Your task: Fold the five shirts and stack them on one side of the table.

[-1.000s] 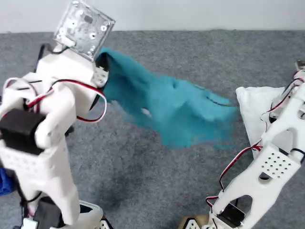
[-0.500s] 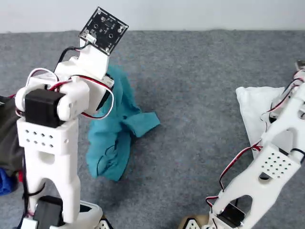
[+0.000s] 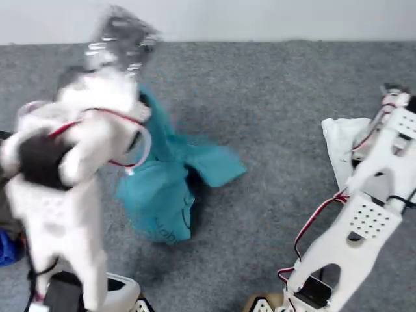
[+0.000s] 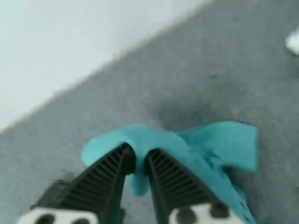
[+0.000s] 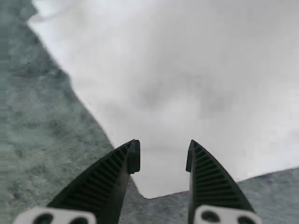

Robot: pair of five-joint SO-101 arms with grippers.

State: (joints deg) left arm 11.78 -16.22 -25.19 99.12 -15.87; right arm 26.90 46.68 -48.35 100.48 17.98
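Grey felt-like worktop (image 3: 273, 117), pale wall (image 3: 260, 19) along the far edge. At the far left edge a bit of blue cloth (image 3: 5, 250) peeks in, too cut off to say what it is.

Left arm (image 3: 71, 169) stands over the left part of the worktop. Left gripper (image 4: 139, 163) is pressed nearly together, pinching a fold of the teal shirt (image 3: 162, 195). The shirt hangs from that pinch and bunches on the worktop just beside the arm, one flap flung out toward the middle. It is crumpled, not spread flat and not folded.

Middle of the worktop is bare grey.

Right arm (image 3: 364, 221) leans over the right edge, above the white shirt (image 3: 341, 146). Right gripper (image 5: 161, 158) is spread with nothing between the fingers, and the shirt's near edge lies right below the gap. Cannot tell if the tips touch the cloth. The white shirt lies mostly flat against the right side, and I can't tell whether it counts as folded.

Progress, as a judgement: early. No neat stack shows anywhere, and two shirts are clearly in sight out of five. The teal one needs laying flat, then folding, then placing on a pile. The white one may be the start of a pile on the right or just waiting. The rest are left to do.
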